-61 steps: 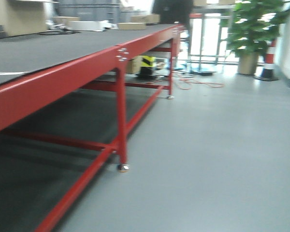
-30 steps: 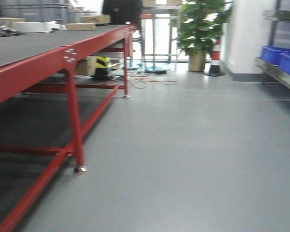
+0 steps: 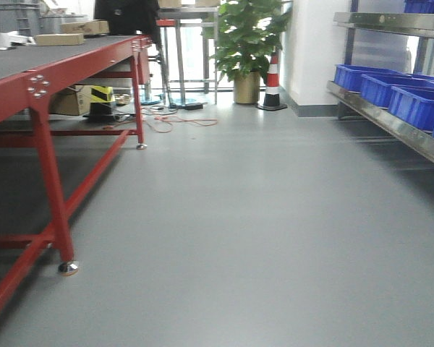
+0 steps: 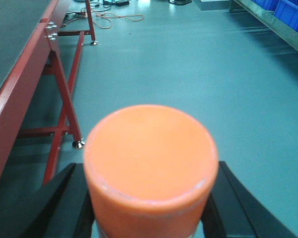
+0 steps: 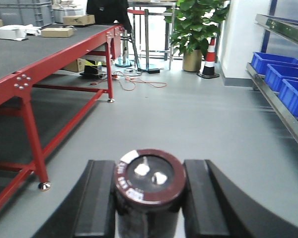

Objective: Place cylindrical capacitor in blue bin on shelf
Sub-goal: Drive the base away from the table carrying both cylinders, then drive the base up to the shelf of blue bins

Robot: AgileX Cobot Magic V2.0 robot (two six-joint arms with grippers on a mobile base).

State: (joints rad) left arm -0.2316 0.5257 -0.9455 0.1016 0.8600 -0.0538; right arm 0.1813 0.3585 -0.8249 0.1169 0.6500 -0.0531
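Currently two hands each clamp one cylinder: right hand (image 5: 150, 201) the cylindrical capacitor (image 5: 149, 179), left hand (image 4: 151, 203) an orange cylinder (image 4: 150, 151).

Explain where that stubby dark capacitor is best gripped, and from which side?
By its curved side wall, squeezed from left and right. The cylindrical capacitor stands upright with its terminals on the top face, so a grip on the sides leaves those untouched. The right tool holds it just that way, clamped on opposite flanks.

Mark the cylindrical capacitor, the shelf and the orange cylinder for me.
cylindrical capacitor (image 5: 149, 174): right wrist view, on its top face.
shelf (image 3: 388, 123): front-facing view, on its lower steel rail.
orange cylinder (image 4: 150, 148): left wrist view, on its flat top.
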